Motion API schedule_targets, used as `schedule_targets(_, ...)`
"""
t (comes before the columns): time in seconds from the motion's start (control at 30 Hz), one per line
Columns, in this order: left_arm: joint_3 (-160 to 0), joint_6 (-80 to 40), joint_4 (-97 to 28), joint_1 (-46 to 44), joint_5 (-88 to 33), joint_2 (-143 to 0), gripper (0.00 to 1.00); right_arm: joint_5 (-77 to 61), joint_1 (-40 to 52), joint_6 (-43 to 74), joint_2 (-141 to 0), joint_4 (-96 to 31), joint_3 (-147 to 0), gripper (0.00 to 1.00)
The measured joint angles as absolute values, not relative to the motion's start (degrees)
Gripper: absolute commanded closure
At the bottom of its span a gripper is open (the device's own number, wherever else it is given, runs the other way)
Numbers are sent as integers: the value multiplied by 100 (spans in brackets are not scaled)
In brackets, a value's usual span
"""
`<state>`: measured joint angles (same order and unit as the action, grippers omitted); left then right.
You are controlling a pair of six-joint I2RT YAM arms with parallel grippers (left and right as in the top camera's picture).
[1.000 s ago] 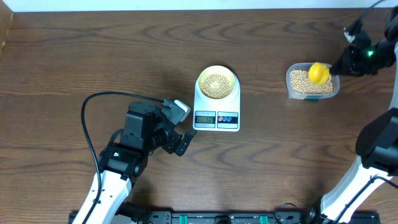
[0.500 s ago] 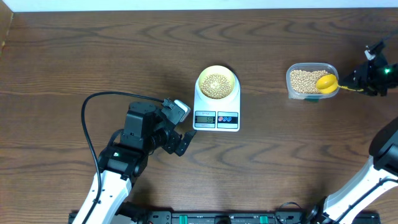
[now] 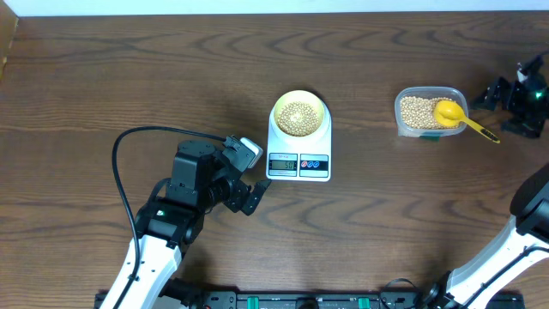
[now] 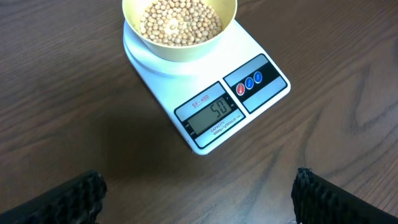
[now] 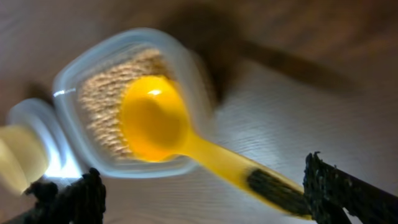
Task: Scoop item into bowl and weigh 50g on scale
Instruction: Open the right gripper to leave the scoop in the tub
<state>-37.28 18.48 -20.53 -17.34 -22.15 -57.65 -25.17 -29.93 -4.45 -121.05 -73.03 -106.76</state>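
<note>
Left gripper, near side, left of centre: fingers spread wide, holding nothing, facing the scale with a bare strip of table between them.

Scale, mid-table: long axis runs near to far, display edge toward the near side, display reads 50. Bare wood on all four sides.

Bowl: sits upright on the far half of the scale, within the platform's edges, holding a heap of beans. Wide bare stretch beyond it to the table's far edge.

Tub, right of the scale and well apart: part full of beans.

Spoon: cup rests in the tub, handle crosses the rim; long axis slants near-right, handle end pointing toward the right gripper.

Right gripper, by the right edge: fingers spread apart, empty, just beyond the handle end.
</note>
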Motion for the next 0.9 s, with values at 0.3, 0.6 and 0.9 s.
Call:
schedule_targets(0.3, -3728, 1848, -2053, -1734, -2215, -5765, 2, -1505, -2993, 454, -12105, -7271, -10674, 1)
schedule_targets(0.6, -3728, 1848, -2053, -1734, -2215, -5765, 3, -1391, -2936, 569, -11467, -7253, -10995, 1)
schedule_targets(0.9, -3728, 1848, -2053, -1734, -2215, -5765, 3, -1387, -2633, 572, -9872, -7459, -11205, 1)
